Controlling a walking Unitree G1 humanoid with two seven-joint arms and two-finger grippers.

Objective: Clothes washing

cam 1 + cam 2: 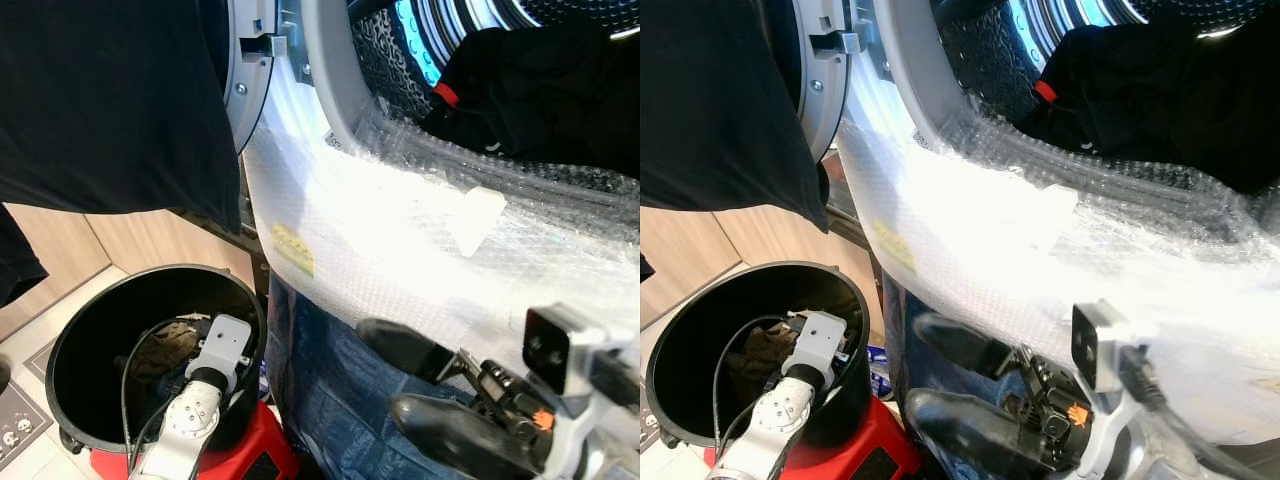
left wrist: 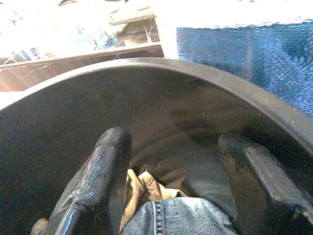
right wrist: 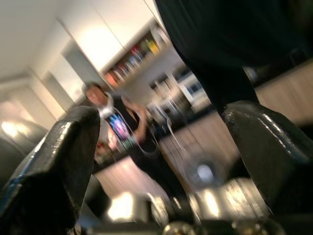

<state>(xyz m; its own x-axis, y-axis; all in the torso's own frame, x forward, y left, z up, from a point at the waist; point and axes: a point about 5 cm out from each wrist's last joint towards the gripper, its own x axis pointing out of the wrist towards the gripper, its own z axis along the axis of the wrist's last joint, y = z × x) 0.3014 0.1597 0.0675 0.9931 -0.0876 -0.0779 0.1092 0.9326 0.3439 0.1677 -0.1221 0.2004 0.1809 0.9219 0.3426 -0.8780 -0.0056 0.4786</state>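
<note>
We've got 2 silver arms with thick black cables, a grey camera block on the left wrist (image 1: 226,345), chunky glossy black fingers (image 1: 400,345), orange tab.

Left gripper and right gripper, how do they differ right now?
The left gripper reaches down inside the black bucket, over jeans and tan cloth; the right gripper hangs outside it, beside the bubble-wrapped washer front. The left sits low, the right higher. Both have their jaws open and empty.
</note>
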